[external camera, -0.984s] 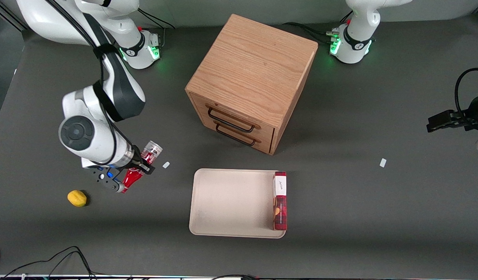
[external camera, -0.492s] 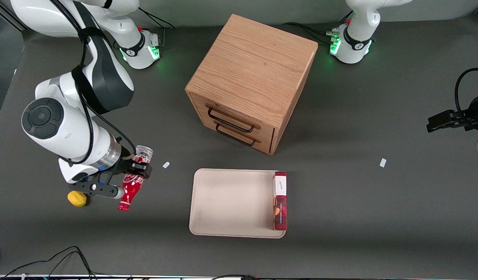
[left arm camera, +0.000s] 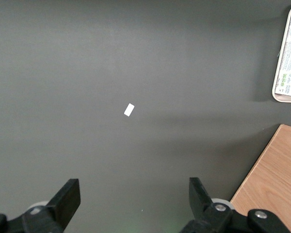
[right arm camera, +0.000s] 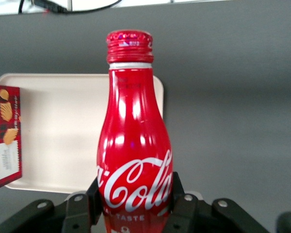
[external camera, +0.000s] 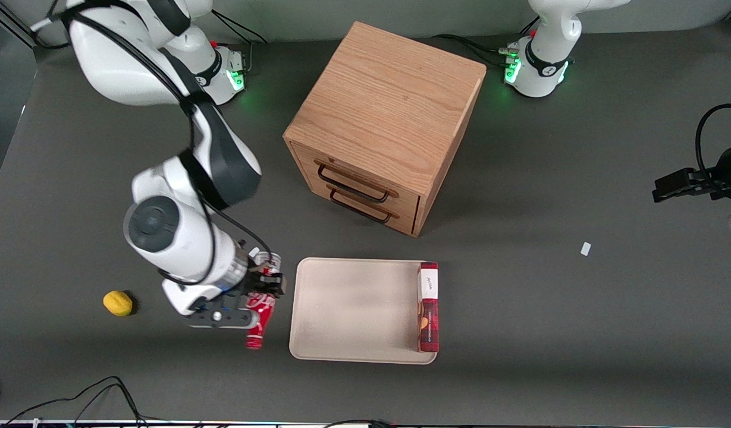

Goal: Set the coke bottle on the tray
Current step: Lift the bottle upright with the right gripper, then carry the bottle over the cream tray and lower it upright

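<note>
My gripper point(external camera: 263, 292) has its jaws clamped on the coke bottle point(external camera: 257, 321), held in the air just beside the tray point(external camera: 353, 309). My gripper hides the bottle's middle; a red biscuit box point(external camera: 428, 307) lies in the tray.

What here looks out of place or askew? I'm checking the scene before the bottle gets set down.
Nothing is spilled or damaged. The coke bottle hangs tipped over in the gripper, beside the tray, off the table. A red box already lies along the tray's edge nearest the parked arm, and a small yellow object sits loose on the table.
</note>
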Tool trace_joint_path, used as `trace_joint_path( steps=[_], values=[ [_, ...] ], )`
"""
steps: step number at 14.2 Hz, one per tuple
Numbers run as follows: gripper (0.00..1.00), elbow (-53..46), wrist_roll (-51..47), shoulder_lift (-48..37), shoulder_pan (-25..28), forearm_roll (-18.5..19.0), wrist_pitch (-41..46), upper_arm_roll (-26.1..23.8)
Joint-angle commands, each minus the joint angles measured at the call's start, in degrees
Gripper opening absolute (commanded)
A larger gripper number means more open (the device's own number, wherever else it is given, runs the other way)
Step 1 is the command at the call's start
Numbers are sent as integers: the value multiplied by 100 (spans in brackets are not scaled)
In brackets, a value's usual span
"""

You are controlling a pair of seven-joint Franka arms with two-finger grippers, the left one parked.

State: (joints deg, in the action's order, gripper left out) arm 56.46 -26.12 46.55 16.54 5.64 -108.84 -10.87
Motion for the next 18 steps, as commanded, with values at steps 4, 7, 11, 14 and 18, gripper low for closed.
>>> trace_joint_path(
  steps=[4,7,11,14,18],
  values=[
    [21,-425,195,1144,289,86,-751,41],
    [34,-417,98,1487,306,68,-1138,32],
    [46,-399,98,1751,289,77,-1499,41],
    [55,-399,133,1813,236,77,-1588,50],
    [76,-373,116,1928,227,86,-1781,50]
  ],
)
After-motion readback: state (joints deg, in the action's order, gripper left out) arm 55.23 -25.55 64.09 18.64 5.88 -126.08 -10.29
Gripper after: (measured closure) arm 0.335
